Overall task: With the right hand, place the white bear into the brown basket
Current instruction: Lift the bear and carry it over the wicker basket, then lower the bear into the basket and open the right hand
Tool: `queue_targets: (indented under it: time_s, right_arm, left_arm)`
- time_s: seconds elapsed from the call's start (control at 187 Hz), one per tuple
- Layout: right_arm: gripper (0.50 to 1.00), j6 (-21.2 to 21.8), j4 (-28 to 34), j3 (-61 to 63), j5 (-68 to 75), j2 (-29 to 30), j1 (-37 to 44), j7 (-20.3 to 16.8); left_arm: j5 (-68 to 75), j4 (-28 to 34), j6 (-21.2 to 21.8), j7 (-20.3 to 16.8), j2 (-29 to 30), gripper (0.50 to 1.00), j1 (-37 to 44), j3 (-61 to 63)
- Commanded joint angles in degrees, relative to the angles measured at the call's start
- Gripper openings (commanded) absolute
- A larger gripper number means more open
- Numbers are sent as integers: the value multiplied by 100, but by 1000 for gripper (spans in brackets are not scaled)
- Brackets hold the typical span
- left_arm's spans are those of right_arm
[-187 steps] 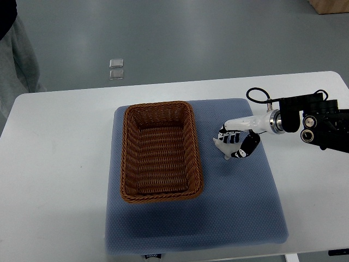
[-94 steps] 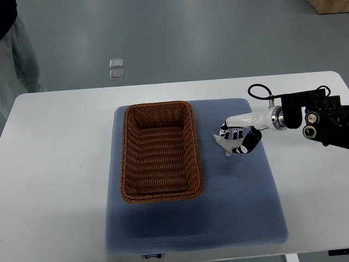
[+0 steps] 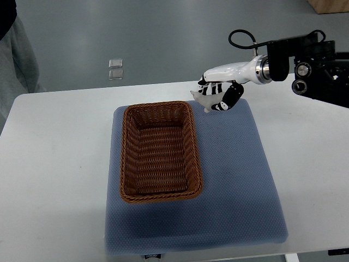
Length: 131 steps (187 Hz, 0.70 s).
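White table (image 3: 54, 164) seen spanning most of the frame, on a grey floor (image 3: 163, 38). Blue-grey textured mat (image 3: 240, 180) laid on the table, small dark label at its near edge. Two small pale square objects (image 3: 116, 69) seen on the floor beyond the table, one just behind the other. Grey sleeve of a person (image 3: 16, 60) at top left. Brown box corner (image 3: 330, 6) at top right

Your right arm reaches in from the right edge, wrist extended leftward. Your right hand (image 3: 217, 94) hangs palm-down, fingers (image 3: 228, 99) curled closed around something small and pale.
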Motion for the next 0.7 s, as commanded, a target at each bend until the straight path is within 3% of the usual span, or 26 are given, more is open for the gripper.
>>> queue_targets:
  time_s: [0.0, 0.278, 0.694]
  right_arm:
    - [529, 42, -50, -29, -3, 423, 108, -15]
    - [531, 51, -577, -434, -55, 1591, 28, -33]
    - [539, 244, -876, -592, -38, 2154, -358, -33]
  left_arm:
    - [0, 0, 0, 0, 0, 1000, 0, 0]
    - [0, 0, 0, 0, 0, 1000, 0, 0]
    - [0, 0, 0, 0, 0, 1000, 0, 0]
